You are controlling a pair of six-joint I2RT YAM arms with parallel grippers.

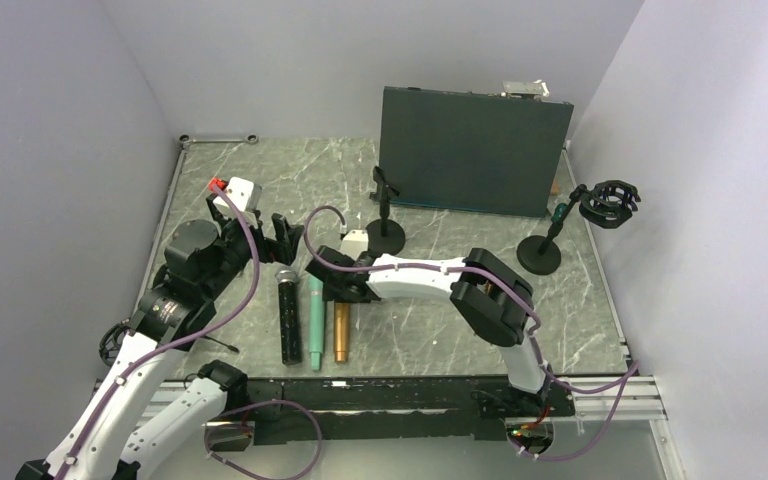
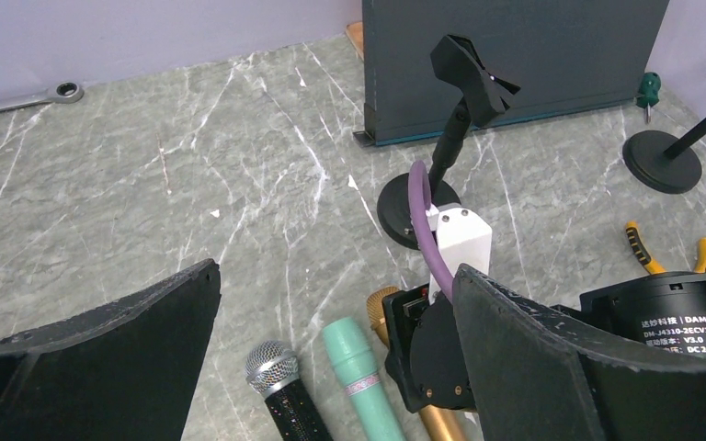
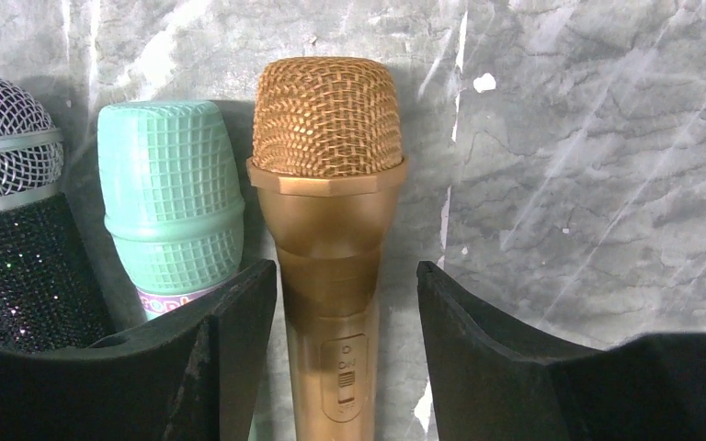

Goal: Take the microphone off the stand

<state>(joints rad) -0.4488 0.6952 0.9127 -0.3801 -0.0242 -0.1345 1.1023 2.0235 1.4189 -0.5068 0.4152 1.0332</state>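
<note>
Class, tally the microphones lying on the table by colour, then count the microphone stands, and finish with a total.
Black microphone: 1
Mint-green microphone: 1
Gold microphone: 1
Microphone stands: 2 (clip stand, shock-mount stand)
Total: 5

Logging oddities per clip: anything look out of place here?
Yes: the clip stand and ring stand are empty, while the black microphone, green microphone and gold microphone lie flat together; the right pincer straddles the gold one.
</note>
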